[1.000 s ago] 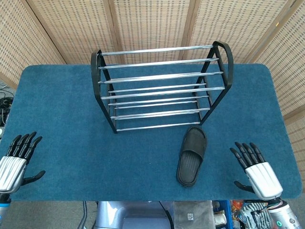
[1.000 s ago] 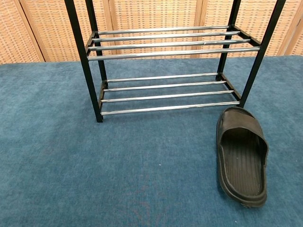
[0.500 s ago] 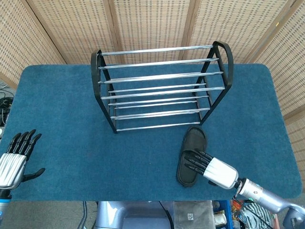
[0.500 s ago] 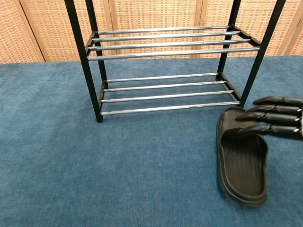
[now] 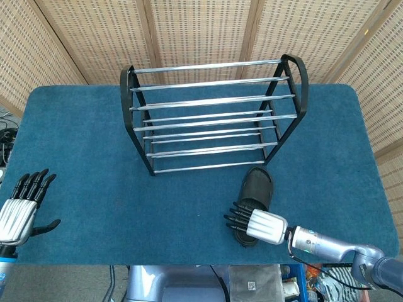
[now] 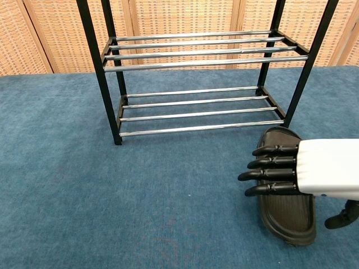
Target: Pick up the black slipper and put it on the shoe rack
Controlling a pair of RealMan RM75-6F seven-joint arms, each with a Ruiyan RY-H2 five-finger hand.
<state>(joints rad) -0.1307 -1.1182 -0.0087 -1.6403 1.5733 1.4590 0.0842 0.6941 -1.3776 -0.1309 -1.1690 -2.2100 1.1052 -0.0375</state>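
The black slipper (image 5: 257, 186) (image 6: 288, 212) lies on the blue table just in front of the right end of the shoe rack (image 5: 211, 116) (image 6: 193, 59), toe toward the rack. My right hand (image 5: 252, 221) (image 6: 305, 171) hovers over the slipper's heel half, fingers (image 6: 268, 163) stretched out flat and pointing left, thumb hanging at the right. It holds nothing, and whether it touches the slipper I cannot tell. My left hand (image 5: 20, 206) stays open at the table's front left corner, far from the slipper; the chest view does not show it.
The rack has black end frames and chrome rails on several levels, standing mid-table. Wicker screens (image 5: 201, 31) close off the back. Blue felt table (image 5: 88, 157) spreads to the left and right of the rack.
My right hand has swung in from the front right corner to over the slipper and keeps sliding left across it. The left hand barely shifted. The slipper has not moved.
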